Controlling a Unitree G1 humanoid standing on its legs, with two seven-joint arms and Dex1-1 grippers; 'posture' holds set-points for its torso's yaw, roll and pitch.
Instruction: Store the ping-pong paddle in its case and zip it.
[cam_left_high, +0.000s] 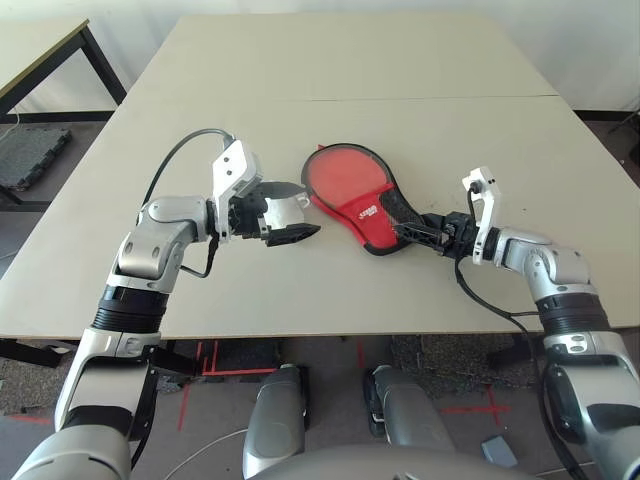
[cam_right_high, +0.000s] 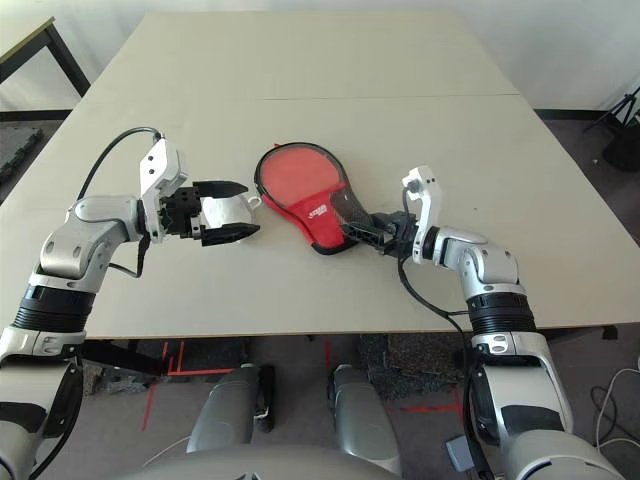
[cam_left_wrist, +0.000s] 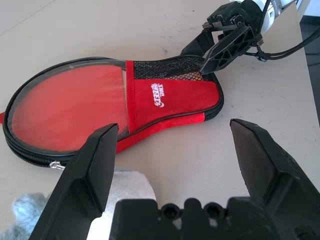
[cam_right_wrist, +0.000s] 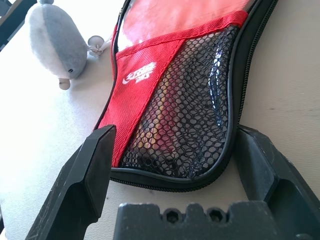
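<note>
Both pairs of black fingers stand apart, and neither holds anything that I can see. My right gripper (cam_right_wrist: 175, 170) sits at the narrow handle end of the case (cam_left_high: 355, 200), its two fingers spread to either side of the black zipper rim there, with the mesh pocket (cam_right_wrist: 192, 105) and white logo (cam_right_wrist: 137, 75) just ahead of them. The case lies flat near the middle of the tabletop (cam_left_high: 330, 80), red side up, its round end pointing toward the far edge. Whether the paddle is inside, I cannot tell. My left gripper (cam_left_high: 300, 210) hovers just beside the round end, on the side toward the tabletop's left edge. A small grey plush lump on a cord (cam_right_wrist: 57, 40) lies by that gripper, close to the case's rim.
</note>
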